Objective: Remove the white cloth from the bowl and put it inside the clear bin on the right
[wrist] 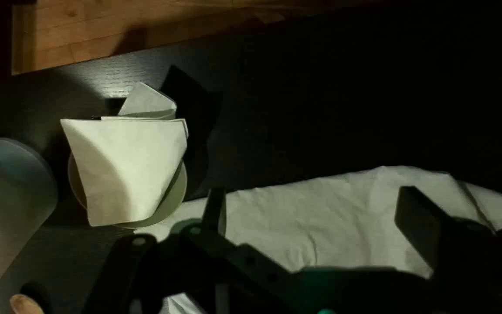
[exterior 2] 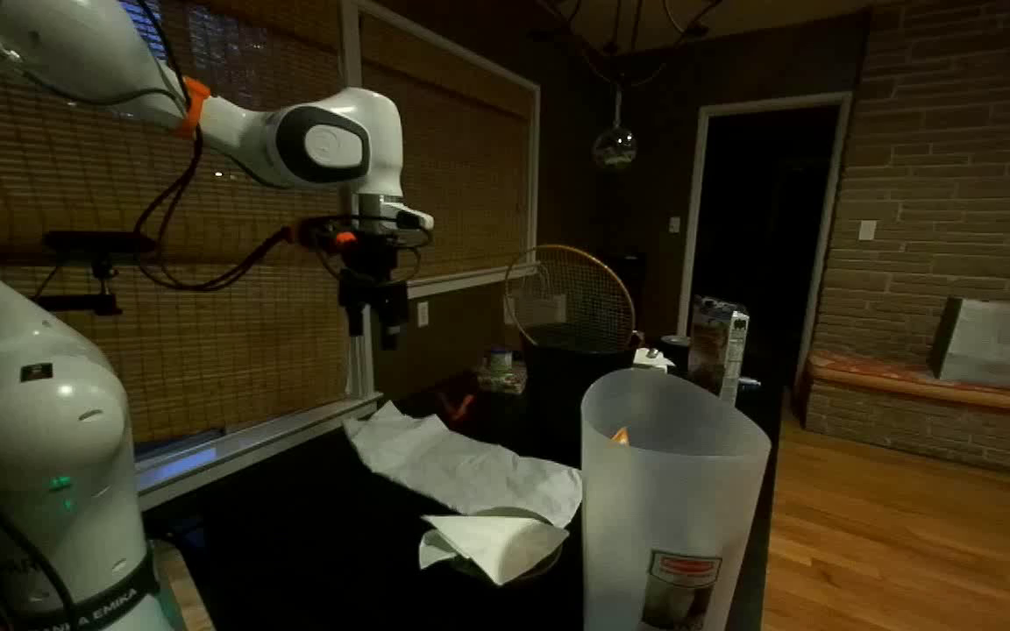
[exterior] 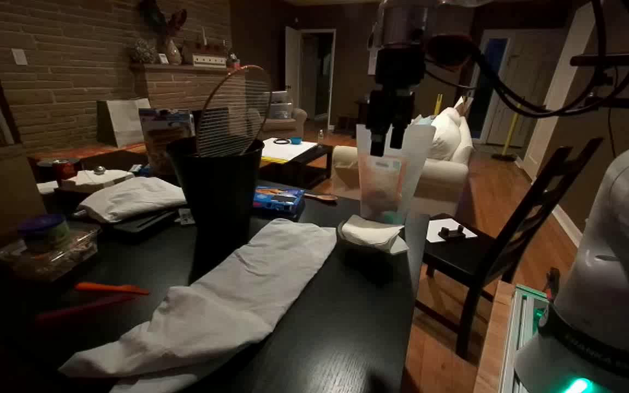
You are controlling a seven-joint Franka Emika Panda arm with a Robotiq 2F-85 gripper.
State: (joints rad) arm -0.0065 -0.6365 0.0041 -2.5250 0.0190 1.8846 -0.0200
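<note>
The white cloth (exterior: 372, 233) lies folded over a small bowl near the table edge; it also shows in an exterior view (exterior 2: 501, 536) and in the wrist view (wrist: 131, 168). The bowl's rim (wrist: 180, 192) shows around the cloth in the wrist view. The tall clear bin (exterior 2: 676, 517) stands beside the bowl, at the left edge of the wrist view (wrist: 9, 213), with something orange inside. My gripper (wrist: 314, 207) is open and empty, high above the table in both exterior views (exterior: 387, 144) (exterior 2: 373, 331). In the wrist view, the bowl is left of the fingers.
A long white sheet (exterior: 238, 295) lies on the black table below the fingers. A black bin (exterior: 221, 191) holds a racket (exterior: 235, 112). A blue box (exterior: 279, 199), a wooden spoon (exterior: 321, 197) and orange-handled items (exterior: 111, 288) lie nearby. A chair (exterior: 473, 262) stands beyond the edge.
</note>
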